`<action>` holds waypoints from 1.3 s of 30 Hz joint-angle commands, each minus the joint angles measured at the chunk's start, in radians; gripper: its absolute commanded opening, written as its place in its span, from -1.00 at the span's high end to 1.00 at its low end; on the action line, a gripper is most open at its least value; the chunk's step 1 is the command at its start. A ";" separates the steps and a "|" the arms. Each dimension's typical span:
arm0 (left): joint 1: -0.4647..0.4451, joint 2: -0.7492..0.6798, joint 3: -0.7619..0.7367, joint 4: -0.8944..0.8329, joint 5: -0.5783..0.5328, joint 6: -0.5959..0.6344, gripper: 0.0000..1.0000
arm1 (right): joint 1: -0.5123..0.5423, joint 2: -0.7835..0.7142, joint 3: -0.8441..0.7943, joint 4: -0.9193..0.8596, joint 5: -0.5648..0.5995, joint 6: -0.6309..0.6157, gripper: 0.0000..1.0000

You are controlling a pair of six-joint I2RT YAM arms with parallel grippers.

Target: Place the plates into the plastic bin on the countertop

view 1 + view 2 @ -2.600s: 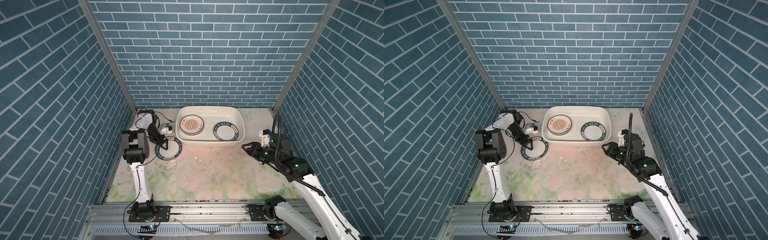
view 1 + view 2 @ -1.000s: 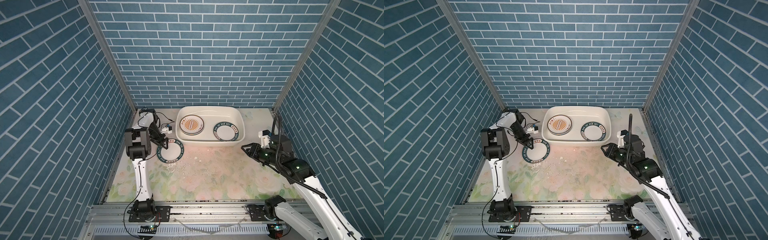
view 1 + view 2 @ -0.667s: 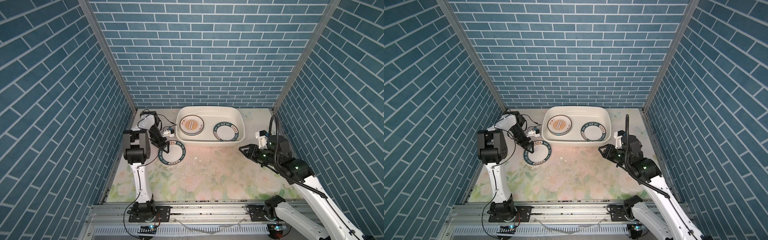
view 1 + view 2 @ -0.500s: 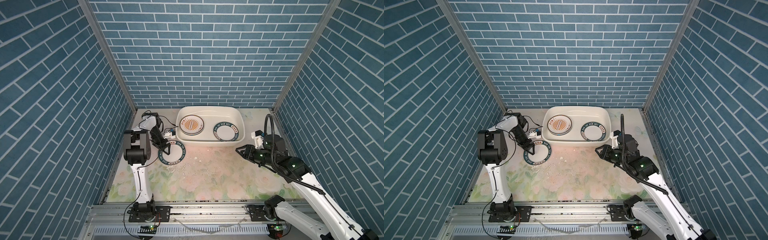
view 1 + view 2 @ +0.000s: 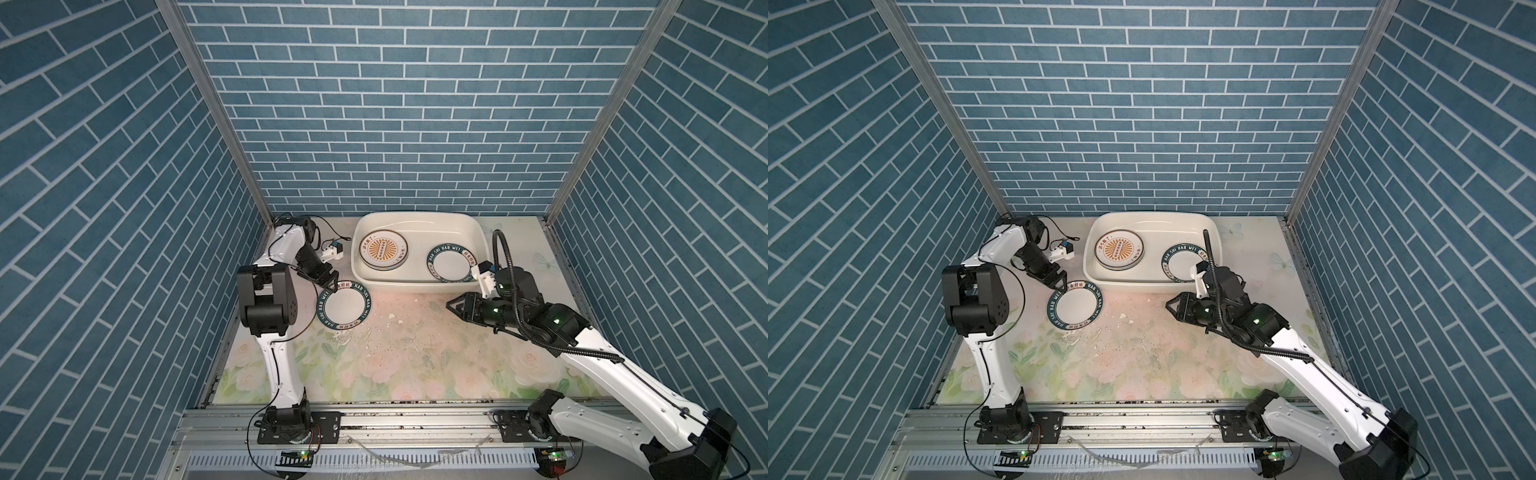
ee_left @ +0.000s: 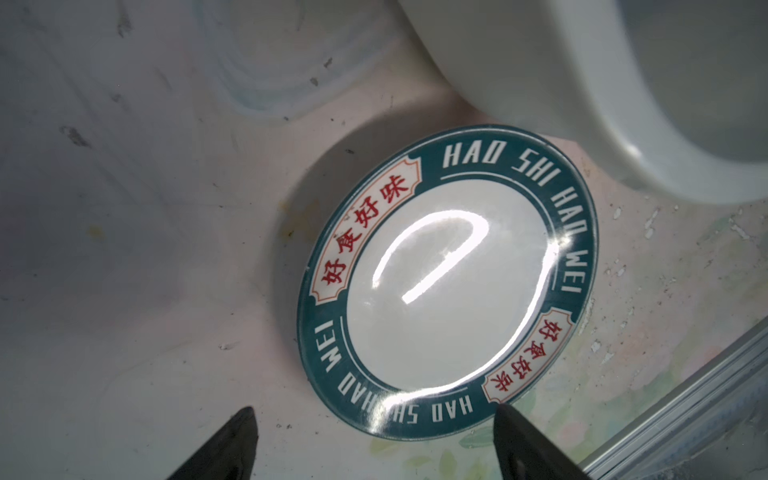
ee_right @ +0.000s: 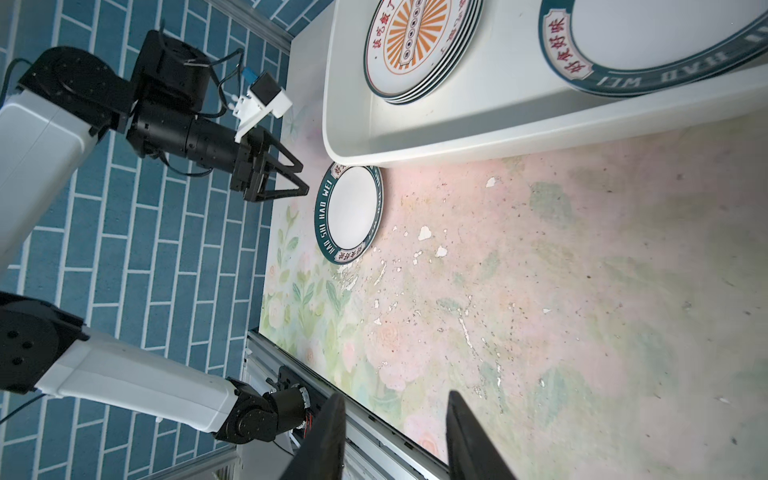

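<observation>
See 1 round white plate with dark teal lettered band (image 5: 343, 306) lying flat on the pale rose-print countertop (image 5: 415, 365), centre-left in both top views (image 5: 1074, 306). Not in the bin. Sits just below the lower-left corner of the large glossy white plastic bin (image 5: 415, 286); touching or not, cannot tell. Reads "HAO SHI HAO WEI" plus red characters in the left wrist view (image 6: 449, 282).

Left gripper (image 5: 330, 286) at the plate's upper-left rim in both top views (image 5: 1060, 286), pointed down and right. Jaws spread wide, nothing between them. Left wrist view (image 6: 374, 411): 2 black fingertips (image 6: 232, 444) at bottom of frame, either side of the plate's near rim, no contact evident. Right wrist view (image 7: 304, 178): tips just beside the rim with a small gap.

Right gripper (image 5: 451, 305) centre-right in both top views (image 5: 1170, 309), high over the countertop, just below the bin's lower-right wall, pointed left, well apart from the plate. Jaws part-way apart, narrow gap, empty (image 7: 395, 415).

Inside the bin: stack of white plates with orange sunburst centre (image 5: 383, 249) at the left end, several rims showing in the right wrist view (image 7: 419, 41), exact count unclear. Also 1 teal-band plate (image 5: 451, 266) at the right end, close to the front wall.

Some white flecks (image 5: 392, 328) on the worn countertop between plate and right gripper.
</observation>
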 commanded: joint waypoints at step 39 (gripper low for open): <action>-0.034 0.086 -0.073 -0.083 0.066 0.179 -0.69 | 0.346 0.679 -0.084 0.844 0.329 0.358 0.07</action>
